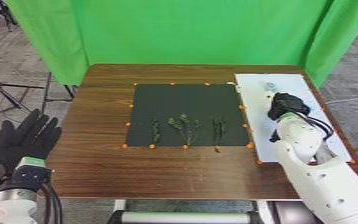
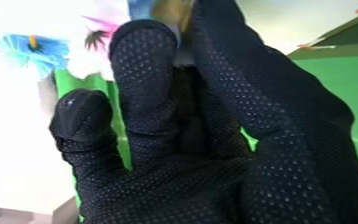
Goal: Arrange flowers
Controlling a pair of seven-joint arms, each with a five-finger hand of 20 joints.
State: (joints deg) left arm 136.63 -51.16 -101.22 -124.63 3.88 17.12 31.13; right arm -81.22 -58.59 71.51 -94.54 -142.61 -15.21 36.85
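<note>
Brown wooden table [image 1: 95, 170] seen from above in the head view, with a dark rectangular mat [image 1: 171, 102] near its middle and a long white board [image 1: 255, 117] to the right of the mat. Small orange marks dot the edges of both mat and board. Three green plant pieces lie side by side on the mat's nearer half: a slim left sprig [image 1: 156, 131], a branching middle sprig [image 1: 185, 131] with leafy tips pointing away from the robot, and a slim right sprig [image 1: 218, 130].

The robot's right hand [image 1: 289, 105], in a black glove, is over the white board; whether it is open, closed or gripping anything cannot be made out. Just beyond it on the board is a pale blue shape, too small to identify. In the right wrist view, a blue flower [image 2: 35, 49] with a yellow-orange centre and a pink flower [image 2: 96, 38] with a dark centre appear near each other against white.

The robot's left hand [image 1: 23, 142], also gloved in black, is beside the table's left edge, open and holding nothing, its fingers straight and slightly spread.
</note>
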